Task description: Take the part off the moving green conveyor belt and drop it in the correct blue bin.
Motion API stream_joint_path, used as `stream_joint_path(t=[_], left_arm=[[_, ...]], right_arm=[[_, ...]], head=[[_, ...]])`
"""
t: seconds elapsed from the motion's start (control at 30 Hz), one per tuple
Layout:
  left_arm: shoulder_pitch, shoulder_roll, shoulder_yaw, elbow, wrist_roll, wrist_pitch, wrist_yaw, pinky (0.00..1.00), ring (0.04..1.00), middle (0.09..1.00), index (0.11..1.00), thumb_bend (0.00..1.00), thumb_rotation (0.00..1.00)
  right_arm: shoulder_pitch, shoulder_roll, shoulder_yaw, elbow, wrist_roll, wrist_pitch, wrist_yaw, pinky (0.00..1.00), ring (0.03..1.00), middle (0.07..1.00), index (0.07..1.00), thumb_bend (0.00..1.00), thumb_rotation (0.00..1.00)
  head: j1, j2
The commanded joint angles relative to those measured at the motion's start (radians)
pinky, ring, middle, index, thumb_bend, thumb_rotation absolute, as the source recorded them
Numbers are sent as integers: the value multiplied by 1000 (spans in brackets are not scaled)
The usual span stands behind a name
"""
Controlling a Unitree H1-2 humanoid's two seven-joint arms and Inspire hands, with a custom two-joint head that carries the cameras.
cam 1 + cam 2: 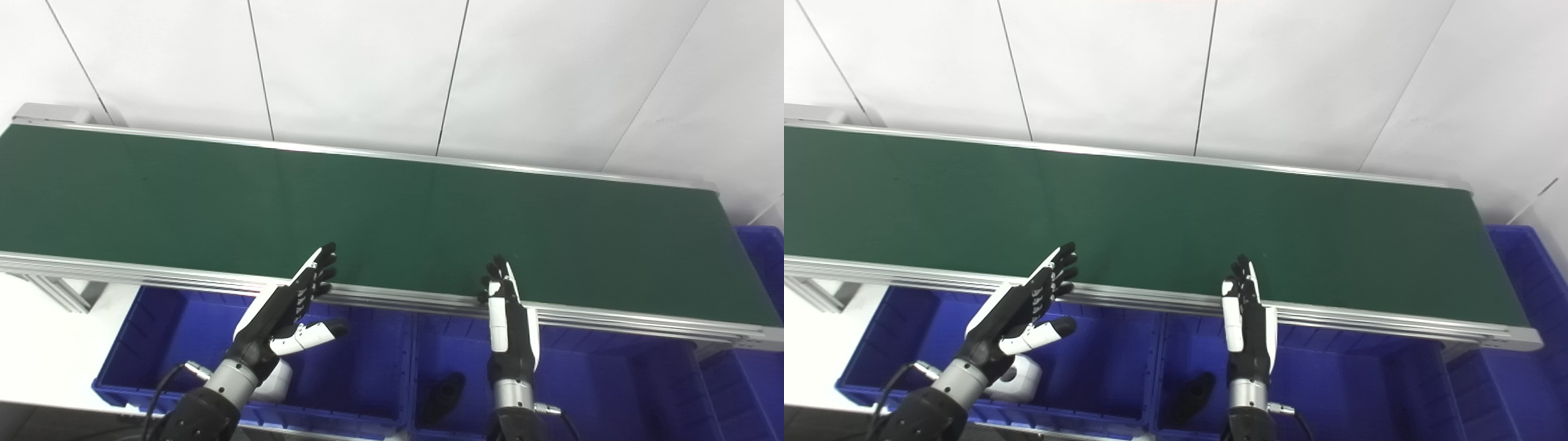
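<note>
The green conveyor belt runs across the view and carries no part that I can see. My left hand is open and empty, fingers spread, raised over the belt's near rail above the left blue bin. My right hand is open and empty, fingers pointing up, at the near rail above the middle blue bin. A white part lies in the left bin, partly hidden by my left wrist. A black part lies in the middle bin.
Another blue bin stands at the belt's right end. The belt's aluminium near rail overhangs the bins. A white panelled wall stands behind the belt. A frame leg shows at the left.
</note>
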Motion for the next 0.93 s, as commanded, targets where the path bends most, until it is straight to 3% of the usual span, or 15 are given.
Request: stream_joint_path(t=[0.0, 0.33, 0.57, 0.9], left_arm=[[-10, -36, -22, 18, 15, -80, 48, 996, 999, 1000, 1000, 671, 621], [-19, -106, -107, 168, 84, -263, 148, 1000, 1000, 1000, 1000, 632, 522], [-2, -109, -164, 190, 136, -299, 181, 1000, 1000, 1000, 1000, 635, 483], [18, -112, -186, 202, 151, -317, 221, 976, 1000, 1000, 1000, 633, 489]], right_arm=[[3, 12, 12, -11, -5, -47, -2, 912, 921, 939, 965, 817, 984], [73, -27, -3, -37, -16, -78, -12, 914, 908, 944, 966, 795, 1000], [99, -56, -9, -32, -12, -100, -8, 904, 900, 941, 966, 803, 1000], [114, -80, -12, -14, 14, -123, 12, 878, 885, 922, 962, 823, 1000]], head=[[10, -8], [65, -41], [111, -57], [161, -92]])
